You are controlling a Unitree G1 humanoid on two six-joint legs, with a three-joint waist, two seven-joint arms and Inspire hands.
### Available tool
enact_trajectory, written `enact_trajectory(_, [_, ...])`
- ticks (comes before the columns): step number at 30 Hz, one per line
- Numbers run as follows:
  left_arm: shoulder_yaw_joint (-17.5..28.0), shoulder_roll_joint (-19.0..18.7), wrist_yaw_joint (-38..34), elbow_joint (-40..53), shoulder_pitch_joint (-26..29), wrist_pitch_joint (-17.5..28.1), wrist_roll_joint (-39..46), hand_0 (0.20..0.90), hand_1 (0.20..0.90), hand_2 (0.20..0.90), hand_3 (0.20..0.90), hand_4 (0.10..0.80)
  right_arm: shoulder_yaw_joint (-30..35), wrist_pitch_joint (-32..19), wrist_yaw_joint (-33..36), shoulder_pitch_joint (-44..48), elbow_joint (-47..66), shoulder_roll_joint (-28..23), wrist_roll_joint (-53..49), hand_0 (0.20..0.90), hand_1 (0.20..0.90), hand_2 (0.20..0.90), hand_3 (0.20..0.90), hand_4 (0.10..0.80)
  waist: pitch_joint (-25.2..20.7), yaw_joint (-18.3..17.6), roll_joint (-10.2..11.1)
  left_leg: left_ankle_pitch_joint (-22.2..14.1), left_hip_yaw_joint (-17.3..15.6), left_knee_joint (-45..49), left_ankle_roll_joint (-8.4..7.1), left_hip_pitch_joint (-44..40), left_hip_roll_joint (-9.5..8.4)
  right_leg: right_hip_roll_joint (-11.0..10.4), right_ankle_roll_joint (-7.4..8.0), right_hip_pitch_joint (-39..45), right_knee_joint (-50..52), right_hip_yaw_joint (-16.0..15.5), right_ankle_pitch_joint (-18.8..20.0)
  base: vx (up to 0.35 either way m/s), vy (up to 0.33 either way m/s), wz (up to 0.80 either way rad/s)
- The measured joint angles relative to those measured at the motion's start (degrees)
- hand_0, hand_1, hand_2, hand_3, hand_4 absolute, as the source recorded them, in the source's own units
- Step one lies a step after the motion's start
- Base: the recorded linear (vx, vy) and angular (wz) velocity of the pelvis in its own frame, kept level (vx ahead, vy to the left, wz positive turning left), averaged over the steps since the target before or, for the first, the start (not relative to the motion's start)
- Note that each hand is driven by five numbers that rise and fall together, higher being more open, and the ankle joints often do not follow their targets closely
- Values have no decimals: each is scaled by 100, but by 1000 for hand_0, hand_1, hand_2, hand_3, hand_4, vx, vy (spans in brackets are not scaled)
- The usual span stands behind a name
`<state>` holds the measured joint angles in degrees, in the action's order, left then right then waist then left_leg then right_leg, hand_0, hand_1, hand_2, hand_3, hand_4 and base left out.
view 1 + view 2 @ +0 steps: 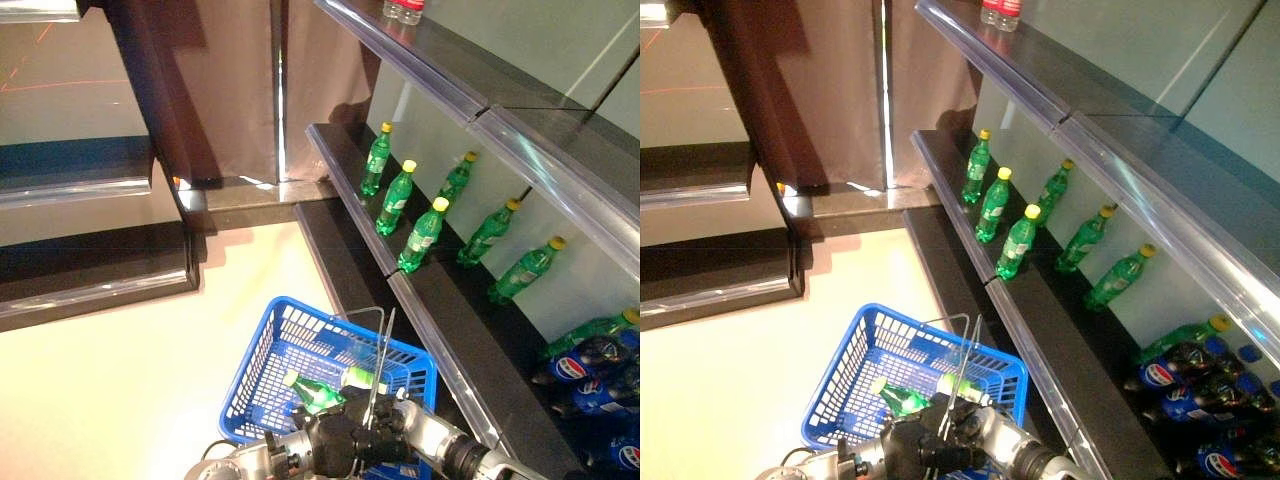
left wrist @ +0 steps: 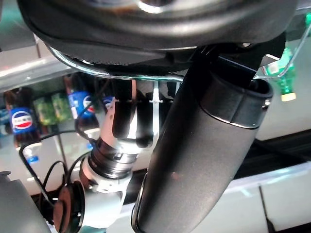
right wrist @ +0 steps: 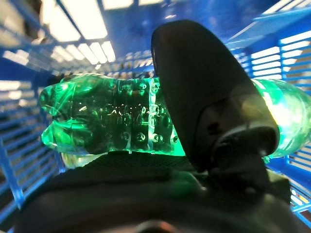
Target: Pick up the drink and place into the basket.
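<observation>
The right hand (image 3: 214, 121) is curled round a green dimpled plastic drink bottle (image 3: 116, 121), held on its side inside the blue plastic mesh basket (image 1: 262, 370), near its right wall. The left hand (image 1: 335, 445) grips the basket's wire handle (image 1: 385, 340). The bottle looks light, smooth and likely slippery; its ribbed middle suits gripping.

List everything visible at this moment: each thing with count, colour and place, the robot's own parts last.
Basket: one, blue, on the pale floor in front of the shelves, metal handles raised.
Green bottle: one, held inside the basket by the right hand.
Second green bottle: one, lying in the basket.
Shelf bottles: seven green with yellow caps, six upright along the middle shelf, one lying at the far right.
Cola bottles: several, dark with blue labels, beside them.
Red-labelled bottles: two clear, top shelf.
Right hand: curled round the green bottle.
Left hand: on the basket handles.
</observation>
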<state>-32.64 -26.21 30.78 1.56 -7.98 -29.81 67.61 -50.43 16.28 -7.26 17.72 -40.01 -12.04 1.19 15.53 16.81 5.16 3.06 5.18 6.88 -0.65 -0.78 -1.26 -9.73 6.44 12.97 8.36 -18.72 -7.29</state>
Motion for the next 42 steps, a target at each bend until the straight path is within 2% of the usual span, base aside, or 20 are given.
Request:
enact_trajectory(4, [22, -21, -85, -47, 115, -259, -43, 300, 300, 300, 200, 100, 7, -372, 421, 20, -651, 233, 26, 300, 300, 300, 200, 100, 21, 185, 22, -13, 26, 42, 5, 7, -13, -4, -16, 11, 37, -8, -25, 63, -12, 3])
enact_trajectory(10, [-2, -20, -277, -49, 288, -371, -13, 300, 300, 300, 200, 100, 102, -837, 1045, 187, -1261, 393, -15, 300, 300, 300, 200, 100, 100, 225, -21, -17, 167, 133, 11, 49, -79, -36, -1, 93, 50, -154, -69, 53, 22, 14])
enact_trajectory(19, [-27, -20, -516, -49, 421, -472, 28, 300, 300, 300, 200, 100, 140, -891, 1112, 338, -1866, 587, -98, 305, 305, 305, 205, 105, 158, 278, -116, -39, 256, 230, 28, 86, -129, -50, 42, 99, 128, -178, -74, 28, -9, 6])
enact_trajectory(20, [-27, -20, -519, -49, 422, -478, 28, 300, 300, 300, 200, 100, 143, -895, 1114, 338, -1890, 593, -144, 538, 538, 538, 477, 377, 158, 310, -116, -41, 269, 236, 24, 87, -129, -48, 41, 104, 133, -183, -83, 32, -32, 3])
enact_trajectory(21, [-25, -20, -521, -49, 422, -485, 28, 300, 300, 300, 200, 100, 148, -899, 1125, 343, -1938, 607, -176, 815, 815, 815, 801, 701, 158, 320, -116, -41, 275, 238, 24, 85, -127, -42, 35, 104, 138, -182, -86, 23, -23, 4])
enact_trajectory(22, [-25, -20, -521, -49, 421, -494, 28, 300, 300, 300, 200, 100, 168, -916, 1136, 344, -1991, 622, -193, 900, 900, 900, 900, 800, 158, 336, -115, -45, 284, 242, 20, 80, -125, -40, 33, 116, 140, -186, -95, 10, -12, 4])
enact_trajectory(34, [-33, -119, -690, -48, 467, -357, 172, 300, 300, 300, 200, 100, 417, -1131, 1507, 345, -1861, 666, -552, 900, 900, 900, 900, 800, 129, 286, -69, -45, 194, 237, 19, 86, -90, -40, -5, 45, 134, -102, -118, -57, 6, -4])
enact_trajectory(42, [172, -241, -707, -28, 293, 126, 700, 300, 300, 300, 200, 100, 787, -921, 1922, 217, -309, 317, -628, 900, 900, 900, 900, 800, 56, 149, 42, -58, -15, 108, 37, 77, -42, -46, 24, -66, 42, 87, -47, -114, 26, -14])
